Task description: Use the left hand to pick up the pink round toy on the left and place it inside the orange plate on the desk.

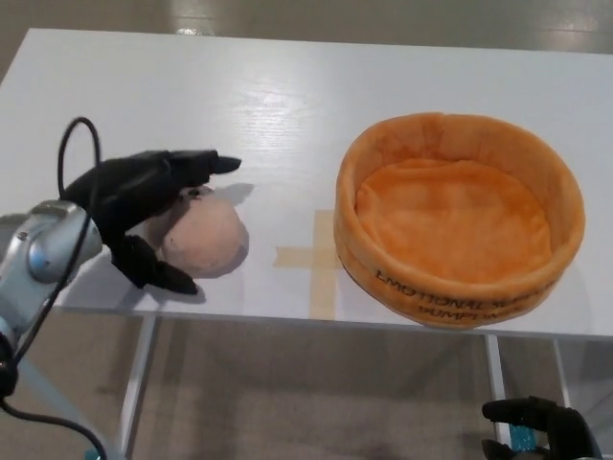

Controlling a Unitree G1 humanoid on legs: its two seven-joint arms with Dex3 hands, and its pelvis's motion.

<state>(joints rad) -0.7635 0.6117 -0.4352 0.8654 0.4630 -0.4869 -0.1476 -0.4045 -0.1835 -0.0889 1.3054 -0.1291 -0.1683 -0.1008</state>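
The fingers (196, 164) and thumb of the left hand (144, 196) are spread around the pink round toy (203, 239), not yet closed, near the table's (287, 86) front-left edge. The orange plate (458, 218) stands well apart, empty. If closed shallowly, the soft toy could be squeezed out and rolled off the front edge.

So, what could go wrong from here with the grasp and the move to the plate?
1. The left hand sits around the pink toy with fingers apart, not closed; the soft round toy may slip out when lifted.
2. The toy lies near the front edge of the table, so a push by the thumb could roll it off.
3. The orange plate has a high soft wall; a low carry may catch it.
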